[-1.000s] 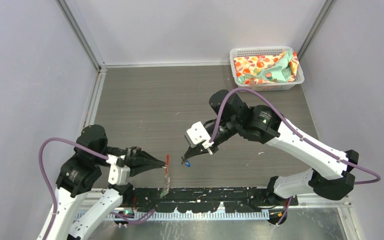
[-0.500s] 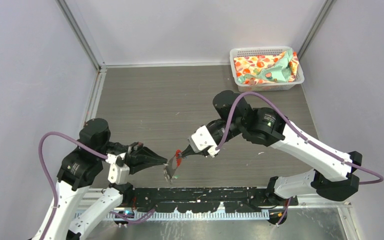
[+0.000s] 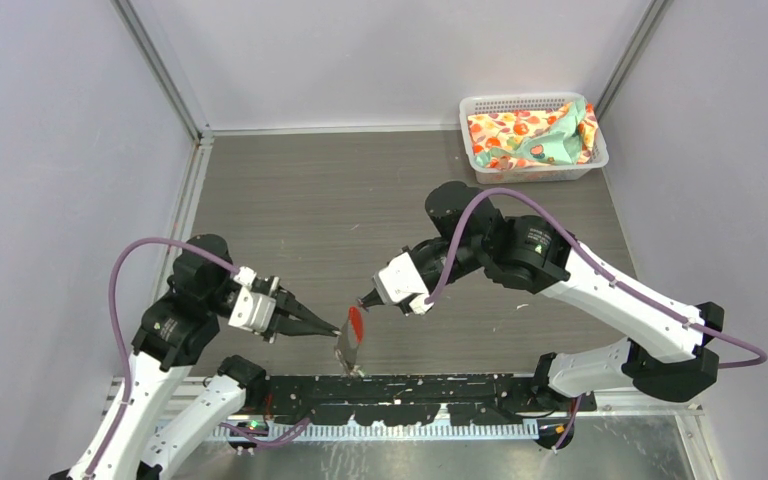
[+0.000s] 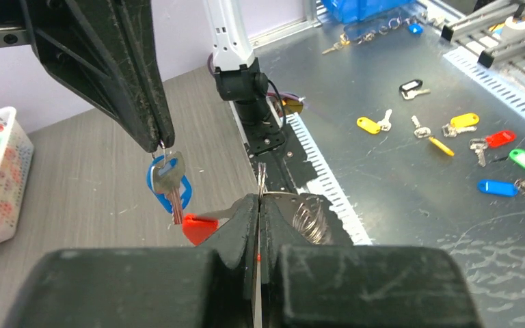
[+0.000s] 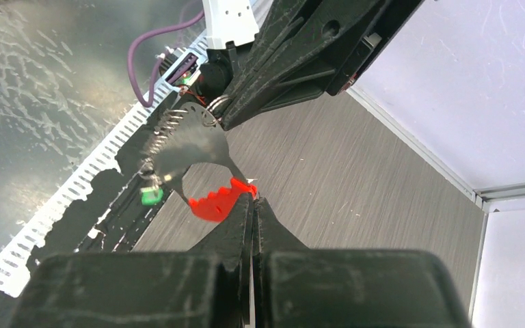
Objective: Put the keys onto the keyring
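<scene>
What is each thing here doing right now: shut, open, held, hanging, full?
left end effector, shut on the keyring
right end effector, shut on the blue key
keyring, held up off the table
blue key, dangling from the right end effector, apart from the keyring
green key, dangling at the keyring's lower end
basket, filled with crumpled cloth

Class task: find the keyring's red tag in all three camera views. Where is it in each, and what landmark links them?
Top external: red tag low, just left of centre.
Left wrist: red tag left of centre, below the blue key.
Right wrist: red tag left of centre, below-right of the silvery wire coil.
Shared landmark: that silvery wire coil of the keyring.
</scene>
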`<state>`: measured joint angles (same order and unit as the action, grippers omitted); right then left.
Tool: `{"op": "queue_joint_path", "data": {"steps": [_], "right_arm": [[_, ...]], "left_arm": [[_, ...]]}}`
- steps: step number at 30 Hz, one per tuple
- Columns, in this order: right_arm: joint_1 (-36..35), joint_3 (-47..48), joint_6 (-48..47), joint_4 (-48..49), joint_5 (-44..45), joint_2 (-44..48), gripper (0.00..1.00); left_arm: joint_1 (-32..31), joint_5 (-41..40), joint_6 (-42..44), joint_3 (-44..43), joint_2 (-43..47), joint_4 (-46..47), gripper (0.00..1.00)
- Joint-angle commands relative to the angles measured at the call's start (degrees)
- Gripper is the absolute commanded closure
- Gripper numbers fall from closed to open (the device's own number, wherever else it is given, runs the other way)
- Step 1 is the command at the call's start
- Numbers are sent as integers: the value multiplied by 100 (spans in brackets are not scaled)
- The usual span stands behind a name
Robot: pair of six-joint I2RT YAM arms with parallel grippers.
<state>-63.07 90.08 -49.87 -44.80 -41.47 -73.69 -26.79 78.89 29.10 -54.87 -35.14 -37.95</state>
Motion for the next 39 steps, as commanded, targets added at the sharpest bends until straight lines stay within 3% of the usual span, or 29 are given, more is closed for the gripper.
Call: {"op": "queue_joint_path", "data": {"steps": [1, 9, 39], "right_arm": [[-66, 221, -85, 27, -171, 13, 99], [-265, 139, -93, 155, -274, -71, 99], [-605, 49, -111, 450, -78, -189, 99]], "left_arm": [[-20, 214, -804, 54, -20, 741, 100], [-20, 206, -1267, 162, -86, 1239, 100], [-13, 127, -1739, 110, -238, 1312, 100]]}}
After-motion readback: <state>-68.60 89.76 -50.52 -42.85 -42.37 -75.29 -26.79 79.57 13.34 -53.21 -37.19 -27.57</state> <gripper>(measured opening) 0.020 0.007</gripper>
